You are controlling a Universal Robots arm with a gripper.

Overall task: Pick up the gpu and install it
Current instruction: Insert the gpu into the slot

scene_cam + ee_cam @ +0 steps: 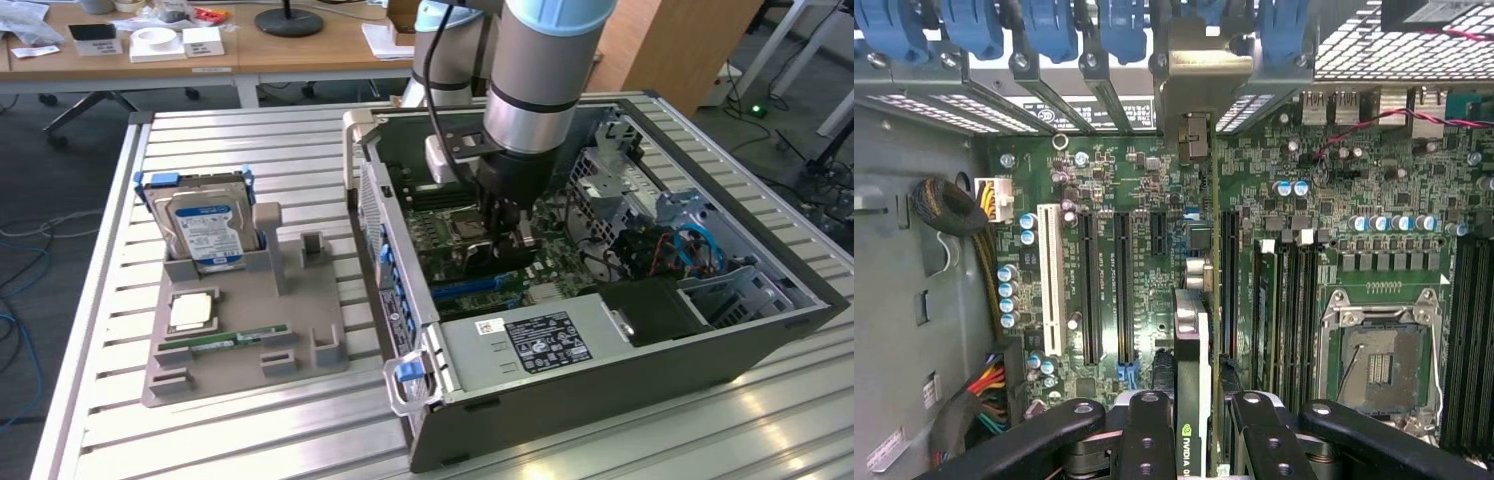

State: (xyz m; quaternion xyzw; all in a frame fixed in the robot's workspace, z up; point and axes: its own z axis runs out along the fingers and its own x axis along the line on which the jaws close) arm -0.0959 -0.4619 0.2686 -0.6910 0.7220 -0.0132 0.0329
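Note:
My gripper is lowered inside the open computer case, just above the motherboard. In the wrist view the gpu appears edge-on as a thin dark card with a green logo. It stands upright between my black fingers, and the gripper is shut on it. The card lies in line with a long slot on the green motherboard. Its silver end bracket sits at the case's rear slot openings. How far the card is seated in the slot cannot be told.
Black expansion slots and a white one run beside the card, memory slots and the processor socket on its other side. On the exterior view's left a grey fixture holds a hard drive, a processor and a memory stick.

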